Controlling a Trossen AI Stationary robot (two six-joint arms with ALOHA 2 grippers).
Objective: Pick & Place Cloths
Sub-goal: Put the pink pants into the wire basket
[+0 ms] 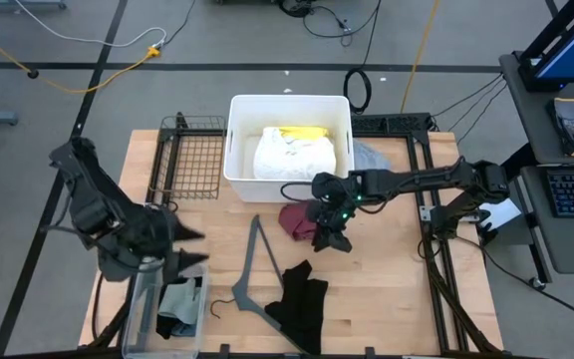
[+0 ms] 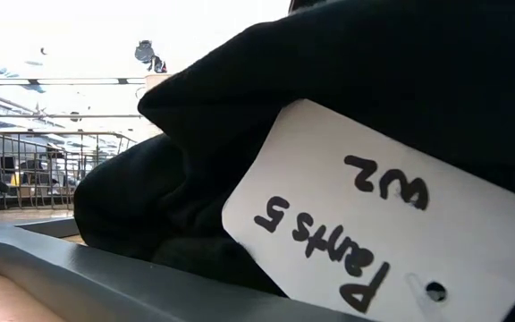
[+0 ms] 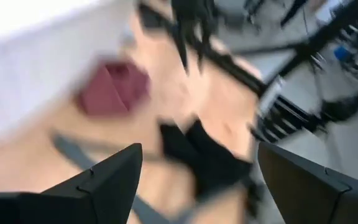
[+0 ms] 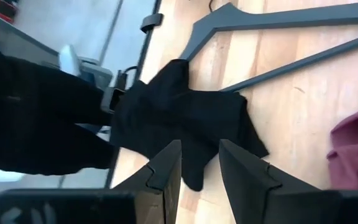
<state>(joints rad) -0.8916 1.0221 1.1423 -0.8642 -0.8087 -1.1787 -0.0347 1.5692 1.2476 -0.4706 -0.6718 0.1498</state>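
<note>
Table seen from above, mid-sort: I'm working two arms on a wooden bench w/ a white rectangular plastic bin (image 1: 235,140) at 12 o'clock and a clear plastic box (image 1: 140,299) at 7 o'clock.

My right gripper (image 1: 329,239) is hanging just right of centre, directly beside the crumpled maroon fabric garment (image 1: 295,219), which is lying on the wood below the bin. Fingers (image 4: 163,165) are set narrow, only a slim gap between them, nothing in them; whether they're touching the maroon piece I can't tell. My left gripper (image 1: 182,249) is hovering at 8 o'clock over the clear box's rim, fingers (image 3: 107,180) spread wide and empty.

Where the cloths are sitting: the white folded fabric garment (image 1: 295,155) and the yellow fabric garment (image 1: 302,132) are already in the bin. A pale grey fabric piece (image 1: 369,157) is lying against the bin's right wall, outside it. The black limp fabric garment (image 1: 300,302) is sprawling at 6 o'clock next to the thin grey plastic clothes hanger (image 1: 252,261). Sage-green and dark fabric (image 1: 179,304) is bunched in the clear box; a white card tag (image 2: 365,210) marked "Pants 5" is showing on black cloth close to the table-level camera.

My read: approx. half done. Maroon, black and pale grey pieces are looking unplaced; maroon seems next up.
</note>
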